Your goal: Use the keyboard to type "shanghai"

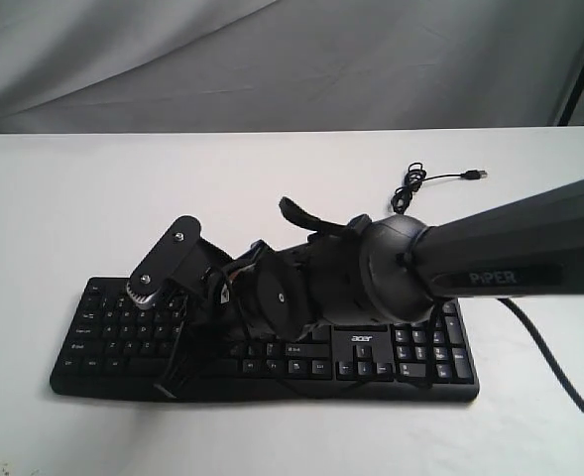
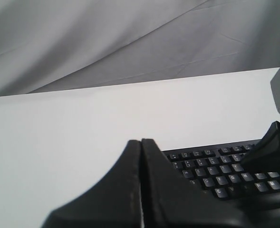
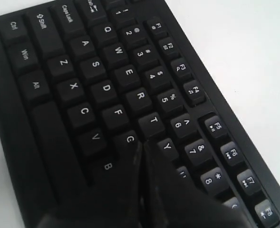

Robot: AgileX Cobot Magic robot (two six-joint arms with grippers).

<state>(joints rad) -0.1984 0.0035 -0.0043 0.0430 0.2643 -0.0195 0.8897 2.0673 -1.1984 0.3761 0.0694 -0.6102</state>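
We see the right arm (image 1: 510,248) hide the middle of the keyboard (image 1: 415,365), and the left gripper (image 2: 140,142) and right gripper (image 3: 141,145) are squeezed closed, empty.

Right arm (image 1: 510,248) stretched across, right tool (image 3: 140,145) pinched closed, left tool (image 2: 140,141) likewise closed

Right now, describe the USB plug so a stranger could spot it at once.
Find the wide black keyboard on the white table. Beyond its keypad end, a thin black cable loops. The plug is that cable's free end, a small stub lying alone on bare white.
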